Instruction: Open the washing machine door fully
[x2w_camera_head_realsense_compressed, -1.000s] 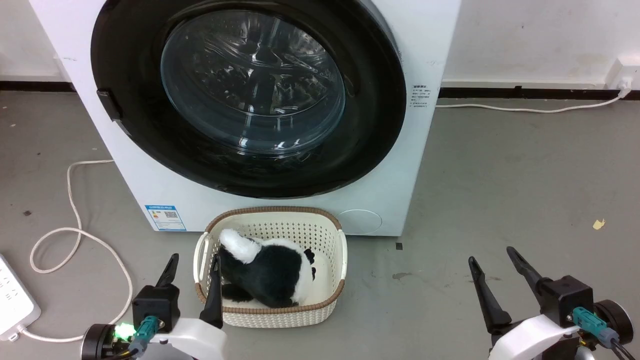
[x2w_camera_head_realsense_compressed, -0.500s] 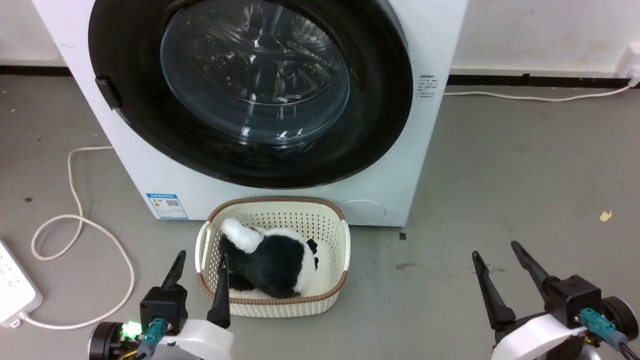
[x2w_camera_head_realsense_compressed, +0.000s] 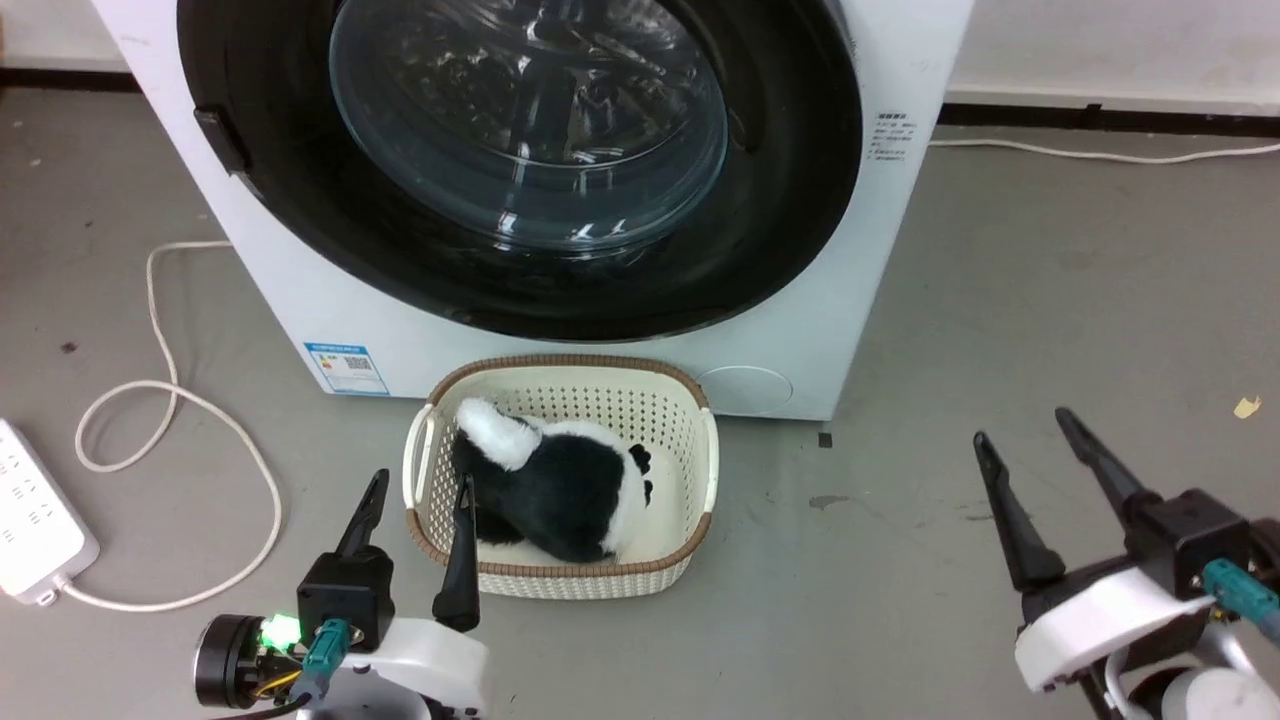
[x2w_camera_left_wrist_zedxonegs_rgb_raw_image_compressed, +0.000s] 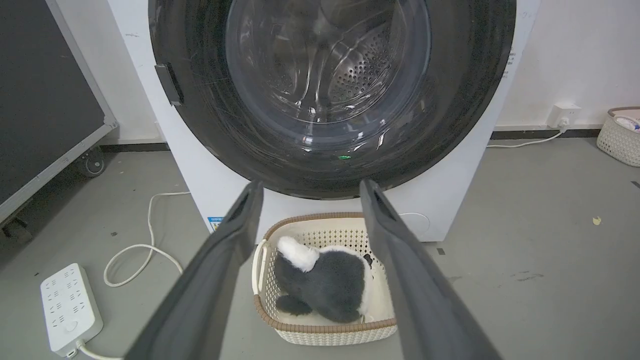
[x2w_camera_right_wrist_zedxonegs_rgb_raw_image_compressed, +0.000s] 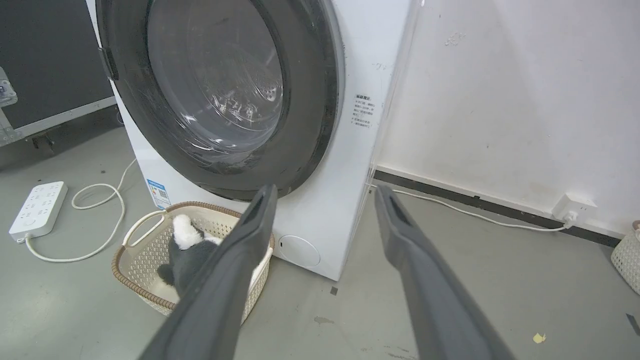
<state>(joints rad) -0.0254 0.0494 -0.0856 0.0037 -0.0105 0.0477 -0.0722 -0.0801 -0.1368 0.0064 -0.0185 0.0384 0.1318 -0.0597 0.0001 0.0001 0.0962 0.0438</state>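
Left gripper (x2w_camera_head_realsense_compressed: 423, 477): low at lower left of head view, jaws spread wide, nothing held, 2 dark fingers (x2w_camera_head_realsense_compressed: 461, 560) pointing up-frame. Green LED (x2w_camera_head_realsense_compressed: 280, 631) lit on its wrist. Right gripper (x2w_camera_head_realsense_compressed: 1021, 424): lower right, jaws equally wide and empty, both fingers leaning up and left. White wrist housings (x2w_camera_head_realsense_compressed: 1095, 612) sit behind each. Arms well apart.

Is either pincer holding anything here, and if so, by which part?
Nothing is held. The left pincer and the right pincer both stand open and empty, short of the washing machine door.
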